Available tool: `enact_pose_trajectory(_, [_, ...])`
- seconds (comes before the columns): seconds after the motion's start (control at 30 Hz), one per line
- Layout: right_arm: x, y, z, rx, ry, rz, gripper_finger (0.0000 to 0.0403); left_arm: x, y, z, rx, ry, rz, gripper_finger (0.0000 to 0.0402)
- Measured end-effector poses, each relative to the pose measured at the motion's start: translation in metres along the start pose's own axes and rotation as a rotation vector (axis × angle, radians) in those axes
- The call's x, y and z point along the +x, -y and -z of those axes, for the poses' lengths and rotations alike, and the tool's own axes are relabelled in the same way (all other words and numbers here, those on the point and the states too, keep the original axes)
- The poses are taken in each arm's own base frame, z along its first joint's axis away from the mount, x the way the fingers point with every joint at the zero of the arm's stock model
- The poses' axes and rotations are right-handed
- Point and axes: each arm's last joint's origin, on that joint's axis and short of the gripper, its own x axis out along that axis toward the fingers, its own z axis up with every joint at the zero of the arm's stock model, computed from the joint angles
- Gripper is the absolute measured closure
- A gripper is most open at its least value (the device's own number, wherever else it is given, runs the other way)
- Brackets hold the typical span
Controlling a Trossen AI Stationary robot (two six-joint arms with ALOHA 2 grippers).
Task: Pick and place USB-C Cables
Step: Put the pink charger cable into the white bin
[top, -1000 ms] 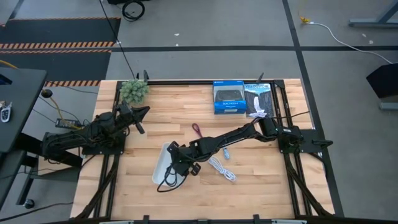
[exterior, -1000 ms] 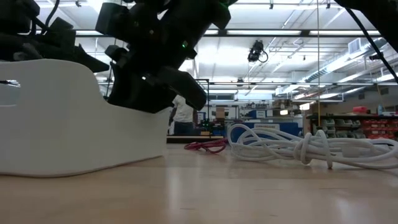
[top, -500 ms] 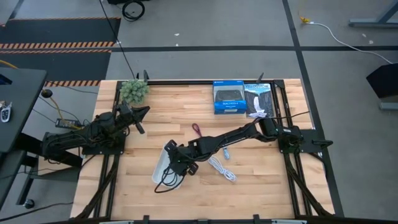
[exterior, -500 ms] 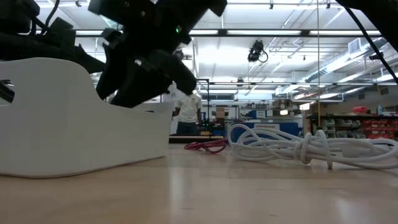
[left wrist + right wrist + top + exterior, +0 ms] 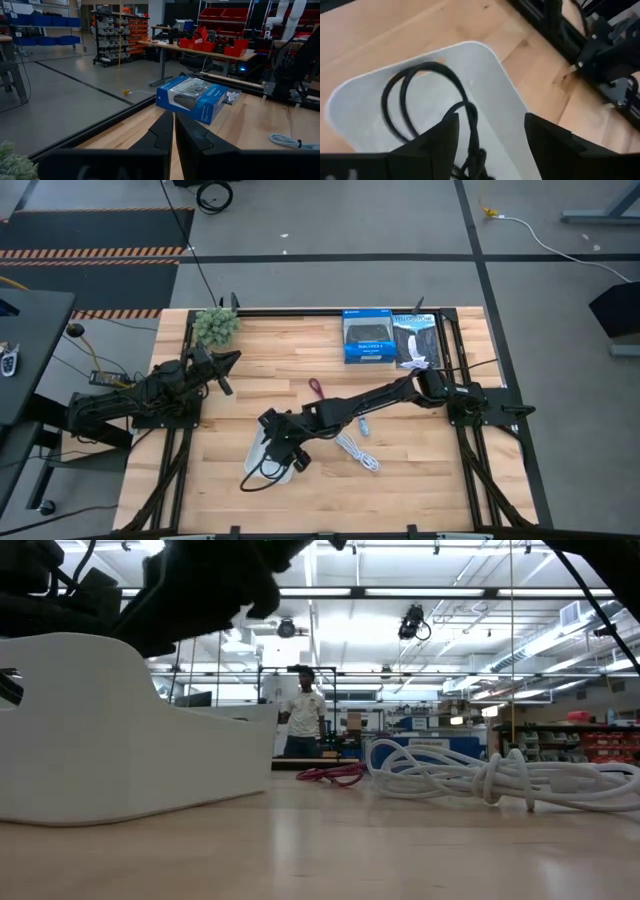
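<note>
Right tool [image 5: 487, 137] spread wide over white tray [image 5: 505, 90], centre-left high view, released. Black cable [image 5: 427, 97] inside: light, floppy; pinch coil bundle. Left tool [image 5: 174, 131] clenched, idle.

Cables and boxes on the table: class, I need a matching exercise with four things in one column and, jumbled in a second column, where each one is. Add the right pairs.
Things:
1. black cable
2. white cable
3. dark red cable
4. blue box

Places:
A. at the table's far edge, beside a second box
B. loose on the wood, right of the tray
C. in the white tray, under the right gripper
D. on the wood near the table's middle, between the blue box and the tray

Pairs: 1-C, 2-B, 3-D, 4-A
</note>
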Motion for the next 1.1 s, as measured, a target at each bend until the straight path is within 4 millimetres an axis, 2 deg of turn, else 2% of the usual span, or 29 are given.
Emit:
enact_pose_trajectory(0.13, [0.014, -0.008, 0.015, -0.002, 0.029, 0.021, 0.0178, 0.000, 0.000, 0.000, 0.000, 0.000, 0.000, 0.0377])
enact_pose_trajectory(0.27, [0.028, -0.019, 0.042, -0.017, -0.042, 0.043, 0.0183, 0.000, 0.000, 0.000, 0.000, 0.000, 0.000, 0.0377])
enact_pose_trajectory(0.37, [0.027, -0.018, 0.046, -0.052, -0.065, 0.047, 0.0187, 0.000, 0.000, 0.000, 0.000, 0.000, 0.000, 0.0377])
enact_pose_trajectory(0.47, [0.024, -0.014, 0.040, -0.067, -0.089, 0.080, 0.0191, 0.000, 0.000, 0.000, 0.000, 0.000, 0.000, 0.0377])
enact_pose_trajectory(0.53, [0.016, -0.010, 0.028, -0.074, -0.063, 0.108, 0.0192, 0.000, 0.000, 0.000, 0.000, 0.000, 0.000, 0.0377])
enact_pose_trajectory(0.67, [-0.013, 0.002, -0.001, -0.077, 0.018, 0.161, 0.0193, 0.000, 0.000, 0.000, 0.000, 0.000, 0.001, 0.0377])
enact_pose_trajectory(0.8, [-0.036, 0.009, -0.011, -0.027, 0.012, 0.192, 0.0194, 0.000, 0.000, 0.000, 0.000, 0.000, 0.001, 0.0377])
enact_pose_trajectory(0.93, [-0.065, 0.030, -0.009, 0.129, -0.022, 0.260, 0.0200, 0.000, 0.000, 0.000, 0.000, 0.000, 0.000, 0.0377])
enact_pose_trajectory(1.1, [-0.086, 0.059, 0.025, 0.413, -0.165, 0.263, 0.0203, 0.000, 0.000, 0.000, 0.000, 0.000, 0.000, 0.0377])
